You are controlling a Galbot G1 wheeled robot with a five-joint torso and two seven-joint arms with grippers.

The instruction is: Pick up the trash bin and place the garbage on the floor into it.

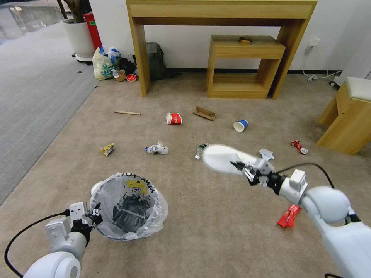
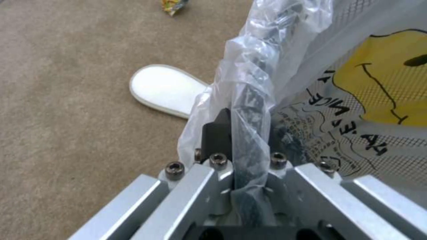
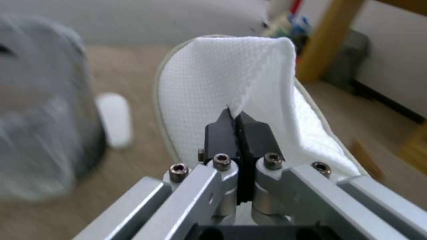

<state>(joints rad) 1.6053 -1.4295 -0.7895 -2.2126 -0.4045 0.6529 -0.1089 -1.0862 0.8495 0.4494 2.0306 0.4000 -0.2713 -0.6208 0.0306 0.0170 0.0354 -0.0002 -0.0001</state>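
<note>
In the head view, the trash bin (image 1: 129, 206) is held at its rim by the left gripper (image 1: 94, 215) above the floor (image 1: 216, 227), while a white slipper (image 1: 222, 158) is carried by the right gripper (image 1: 242, 168). In the left wrist view, the bin's bagged rim is clamped between the fingers (image 2: 217, 133), and 1 other slipper (image 2: 166, 90) lies just beside the bin. In the right wrist view, the slipper's fabric is pinched between closed fingers (image 3: 256, 133).

Crinkly glossy plastic lines the trash bin (image 1: 129, 206); the slipper (image 3: 231, 86) is waffled matt cloth, the floor (image 1: 216, 216) short-pile carpet.
</note>
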